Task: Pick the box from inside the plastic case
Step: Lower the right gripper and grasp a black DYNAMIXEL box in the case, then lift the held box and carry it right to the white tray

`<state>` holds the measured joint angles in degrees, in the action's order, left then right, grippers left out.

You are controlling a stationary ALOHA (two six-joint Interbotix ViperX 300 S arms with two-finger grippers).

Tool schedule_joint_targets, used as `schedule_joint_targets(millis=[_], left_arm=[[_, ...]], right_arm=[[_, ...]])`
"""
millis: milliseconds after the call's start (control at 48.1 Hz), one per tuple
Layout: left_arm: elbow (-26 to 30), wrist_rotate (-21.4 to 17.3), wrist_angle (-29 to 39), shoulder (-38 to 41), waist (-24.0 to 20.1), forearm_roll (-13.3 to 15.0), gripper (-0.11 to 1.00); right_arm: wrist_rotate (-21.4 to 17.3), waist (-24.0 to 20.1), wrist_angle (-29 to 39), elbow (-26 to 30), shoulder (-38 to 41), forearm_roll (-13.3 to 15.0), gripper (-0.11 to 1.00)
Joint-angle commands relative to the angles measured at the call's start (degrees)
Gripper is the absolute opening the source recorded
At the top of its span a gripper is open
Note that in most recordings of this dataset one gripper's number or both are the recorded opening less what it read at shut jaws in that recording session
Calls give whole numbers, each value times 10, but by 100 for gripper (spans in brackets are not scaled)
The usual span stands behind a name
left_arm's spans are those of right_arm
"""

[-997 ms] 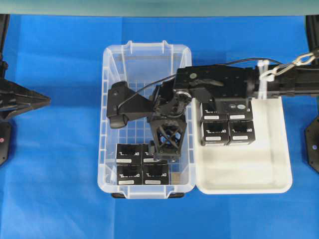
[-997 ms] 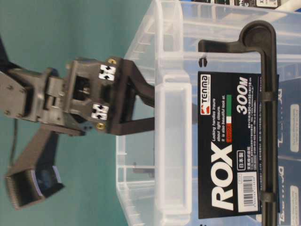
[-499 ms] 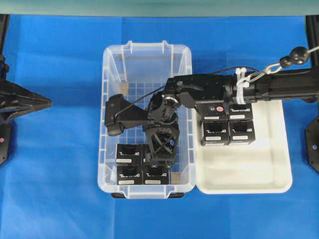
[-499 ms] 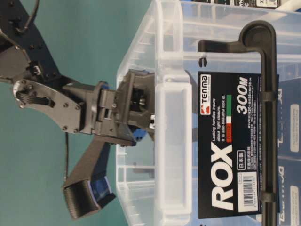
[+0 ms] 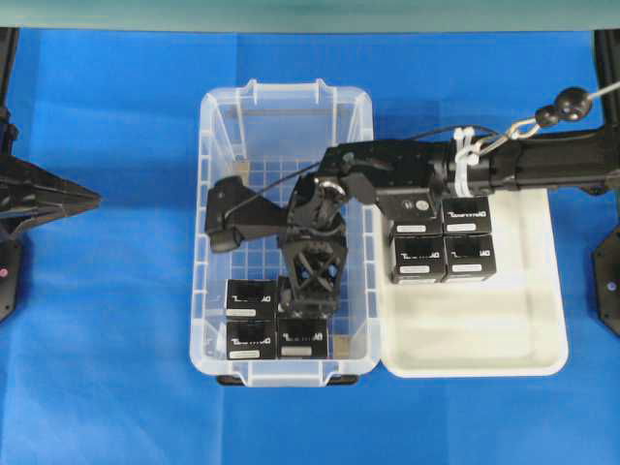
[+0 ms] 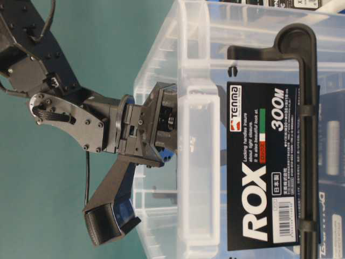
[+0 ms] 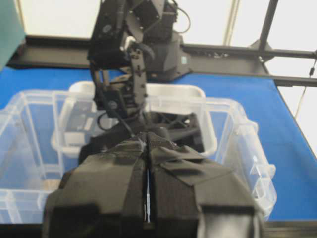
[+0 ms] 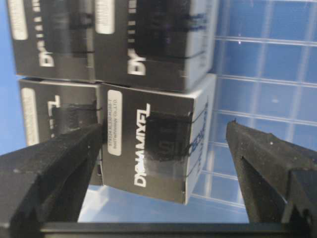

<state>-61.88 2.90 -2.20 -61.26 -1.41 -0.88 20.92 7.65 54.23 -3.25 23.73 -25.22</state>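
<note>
The clear plastic case [image 5: 252, 145] sits mid-table with several black boxes at its near end. My right gripper [image 5: 308, 298] reaches down inside it, over the upper right box of that group. In the right wrist view the gripper [image 8: 164, 130] is open. Its fingers [image 8: 49, 168] stand on either side of one box [image 8: 148, 144] with white lettering and a label strip, with a clear gap on the right side only. Neighbouring boxes [image 8: 54, 116] lie beside and beyond it. My left gripper [image 5: 58, 197] is shut and empty, parked at the left, well clear of the case [image 7: 237, 129].
A shallow white tray [image 5: 484, 339] touches the case's right side and holds several more black boxes [image 5: 444, 254] at its far end. The right arm [image 5: 484, 165] spans the tray and the case's right wall. Blue cloth covers the table.
The right gripper has dropped deeper into the case and shifted toward the near boxes, staying open. The left arm has not moved.
</note>
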Motion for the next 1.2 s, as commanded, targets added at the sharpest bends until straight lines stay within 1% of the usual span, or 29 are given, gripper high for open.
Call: schedule_joint_targets(millis=[0,145,540,602,665,727,748,872,976,1101,1184], left_arm=[[17,-1,-1,4,-2,-1,-4],[17,0,12,3,-8,-1,-4],[17,0,12,-1,-12,-1,-4],[17,0,12,-1,-12,-1,-4],[17,0,13,-2,-12,-1,-4],[18,0,12,-2,-12,-1,-4],[18,0,12,-2,-12,-1,-4],[18,-1,12,-3,-12,-1,-4],[18,-3,13,-3,-12,-1,-4],[18,-3,13,-4,-13,-1,-4],[19,-3,12,-8,-13,-1,-4]], right_arm=[[3,8,-4,0,11,3,98],[4,4,-4,-2,11,4,98],[1,-7,-10,-3,14,6,97],[1,-7,-10,1,14,11,94],[1,-5,-10,8,13,18,83],[-1,-4,-8,16,12,26,69],[-1,-4,-7,18,12,28,67],[-4,0,-6,40,5,37,67],[-5,8,1,55,-4,37,67],[-6,25,29,77,-18,37,67],[-7,35,50,91,-30,37,64]])
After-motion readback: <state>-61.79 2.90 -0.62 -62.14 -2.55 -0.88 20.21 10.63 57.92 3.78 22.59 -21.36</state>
